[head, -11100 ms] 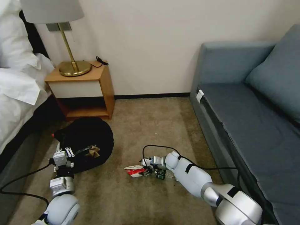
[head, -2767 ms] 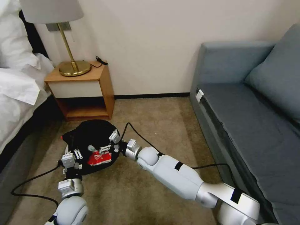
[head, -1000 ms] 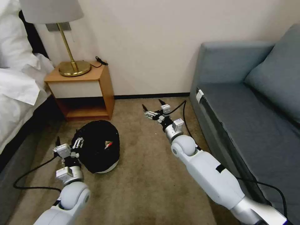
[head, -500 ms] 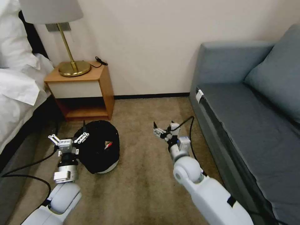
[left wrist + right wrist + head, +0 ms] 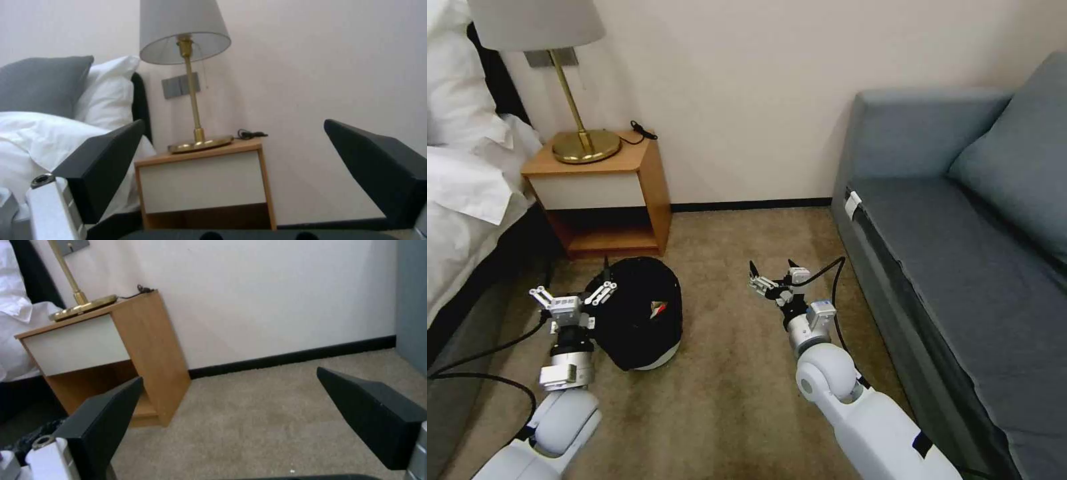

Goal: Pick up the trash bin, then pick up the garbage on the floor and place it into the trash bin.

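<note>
Now the trash bin (image 5: 639, 313) stands on the carpet (image 5: 740, 413) in front of the nightstand (image 5: 602, 193), toward the carpet's left edge by the bed (image 5: 467, 200); a scrap of red-white garbage (image 5: 658, 307) shows inside its black liner. Left gripper (image 5: 574, 295) hovers just beside the bin's left rim, fingers spread wide, nothing held; I can't tell if one fingertip touches the liner. Right gripper (image 5: 774, 277) is well apart, out over mid-carpet toward the sofa (image 5: 960, 267), also spread open and empty. Bin lies right of the left gripper and left of the right one, so the left arm is clearly nearer. No loose litter visible on the carpet; task looks about finished.
</note>
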